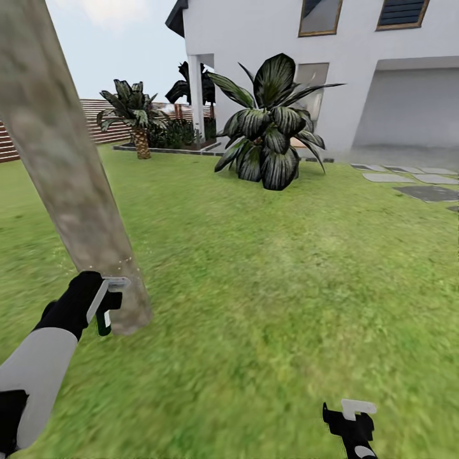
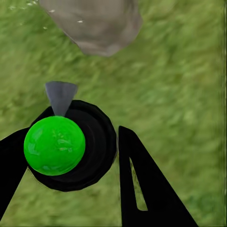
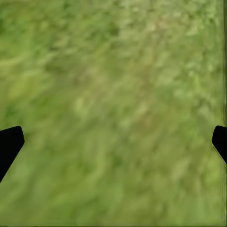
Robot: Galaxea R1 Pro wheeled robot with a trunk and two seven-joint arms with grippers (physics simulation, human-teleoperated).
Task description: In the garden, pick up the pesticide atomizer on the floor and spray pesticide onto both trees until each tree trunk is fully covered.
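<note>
One tree trunk (image 1: pixel 70 185), pale mottled grey-brown, slants across the left of the head view down to its base in the lawn (image 1: pixel 268 287). My left gripper (image 1: pixel 105 305) is right beside that base, shut on the pesticide atomizer (image 1: pixel 103 324). In the left wrist view my left gripper (image 2: pixel 71 137) holds the atomizer (image 2: pixel 54 145), which has a bright green round top on a black body. Its grey nozzle (image 2: pixel 60 97) points at the trunk base (image 2: pixel 94 23). A few pale specks lie on the bark. My right gripper (image 1: pixel 349 417) hangs open and low over grass, as the right wrist view also shows (image 3: pixel 113 142).
A large broad-leaved dark plant (image 1: pixel 271 127) stands mid-lawn ahead. Behind it is the white house (image 1: pixel 287 38), with grey paving stones (image 1: pixel 421 188) at the right. A short palm (image 1: pixel 137 121) and the brown slat fence (image 1: pixel 102 124) are at the back left. Open grass lies to the right.
</note>
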